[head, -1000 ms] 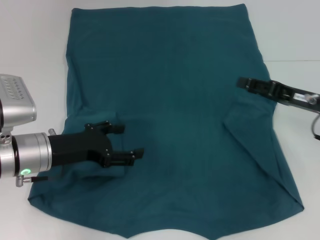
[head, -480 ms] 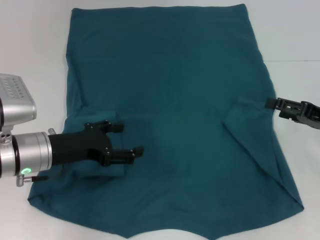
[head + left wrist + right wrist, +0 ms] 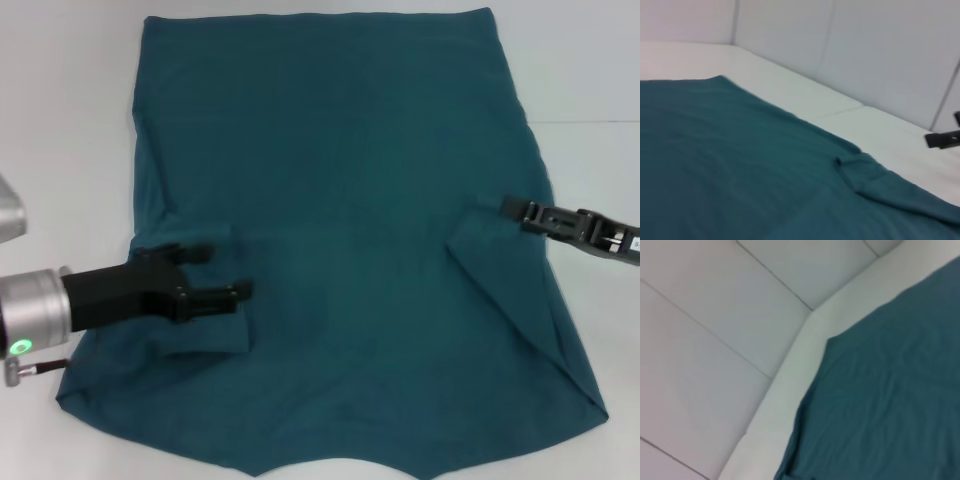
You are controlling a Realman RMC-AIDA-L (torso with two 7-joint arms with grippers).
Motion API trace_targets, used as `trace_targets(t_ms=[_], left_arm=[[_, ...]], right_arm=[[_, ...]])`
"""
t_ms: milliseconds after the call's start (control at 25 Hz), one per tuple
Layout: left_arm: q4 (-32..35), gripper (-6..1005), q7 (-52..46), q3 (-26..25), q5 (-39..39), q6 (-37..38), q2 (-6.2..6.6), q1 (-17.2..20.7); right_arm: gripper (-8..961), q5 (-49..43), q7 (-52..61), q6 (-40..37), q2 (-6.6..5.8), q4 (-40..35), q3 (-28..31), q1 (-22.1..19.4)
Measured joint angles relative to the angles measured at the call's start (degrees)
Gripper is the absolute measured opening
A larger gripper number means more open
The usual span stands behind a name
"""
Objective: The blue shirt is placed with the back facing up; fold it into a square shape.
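Observation:
The blue shirt (image 3: 340,200) lies spread flat on the white table, plain side up, with both sleeves folded in over the body. It also shows in the left wrist view (image 3: 730,165) and the right wrist view (image 3: 890,390). My left gripper (image 3: 218,272) hovers open over the folded left sleeve (image 3: 200,335), with nothing between its fingers. At the shirt's right edge sits my right gripper (image 3: 515,208), just beside the folded right sleeve (image 3: 500,270). It shows far off in the left wrist view as a dark bar (image 3: 942,139).
Bare white table (image 3: 70,120) surrounds the shirt on the left and right. The shirt's hem (image 3: 320,15) reaches the far edge of the head view. Pale wall panels (image 3: 715,315) rise behind the table.
My left arm has drawn back to the left, fingers still open. My right gripper pulled away to the right, then came back in to the shirt's right edge.

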Motion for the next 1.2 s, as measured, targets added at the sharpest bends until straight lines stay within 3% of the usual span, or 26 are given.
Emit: trace_targets(t_ms=[440,760,1200], left_arm=[[4.0,936,-8.6,-3.2,2.6,-2.7,-0.13,5.3],[5.0,937,-11.6,-10.6,7.2,-2.6,0.22,7.0],[7.3,936,-14.9,-12.2,12.3,0.9,0.54,8.4]], right_arm=[[899,-0.1,-7.8,-0.4,2.37,0.3,-0.8,0.9],[907,0.1,-6.8,1.6,2.50,0.3,-0.8,2.1],[907,0.1,-6.6,1.7,2.16,0.3,-0.9,2.5]])
